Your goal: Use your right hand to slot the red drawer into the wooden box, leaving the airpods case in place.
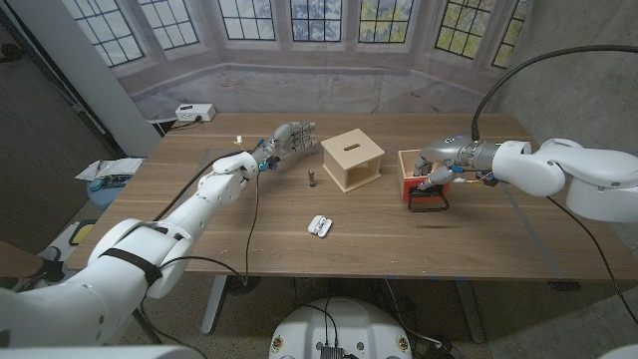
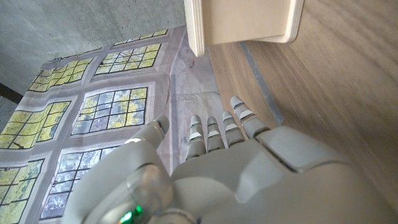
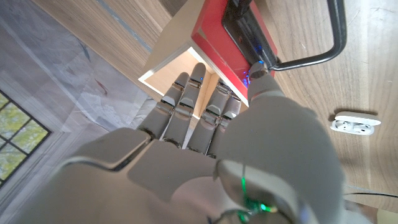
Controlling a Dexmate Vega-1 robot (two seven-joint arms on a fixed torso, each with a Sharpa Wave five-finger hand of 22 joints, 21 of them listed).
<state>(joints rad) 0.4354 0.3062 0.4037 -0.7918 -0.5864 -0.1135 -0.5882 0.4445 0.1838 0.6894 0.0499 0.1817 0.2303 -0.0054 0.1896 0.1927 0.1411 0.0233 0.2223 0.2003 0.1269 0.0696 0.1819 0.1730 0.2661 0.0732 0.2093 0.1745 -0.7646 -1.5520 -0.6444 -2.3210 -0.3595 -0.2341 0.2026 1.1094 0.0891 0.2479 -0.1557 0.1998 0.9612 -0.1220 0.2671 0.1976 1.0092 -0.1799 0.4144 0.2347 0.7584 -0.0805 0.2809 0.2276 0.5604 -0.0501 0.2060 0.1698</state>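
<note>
The red drawer (image 1: 423, 183) is held just above the table to the right of the wooden box (image 1: 352, 160), with its black handle (image 1: 430, 203) toward the near edge. My right hand (image 1: 442, 163) grips its front: in the right wrist view the fingers (image 3: 186, 99) reach inside the drawer (image 3: 227, 46) and the thumb presses the red face beside the handle (image 3: 317, 56). The white airpods case (image 1: 319, 225) lies nearer the front edge, apart from both, and shows in the right wrist view (image 3: 354, 123). My left hand (image 1: 289, 139) hovers left of the box (image 2: 242, 22), fingers (image 2: 214, 134) apart, holding nothing.
A small dark peg (image 1: 311, 179) stands between my left hand and the box. A white power strip (image 1: 194, 112) sits at the far left corner, and papers (image 1: 110, 170) lie off the left edge. Bare wood stretches along the front of the table (image 1: 419, 249).
</note>
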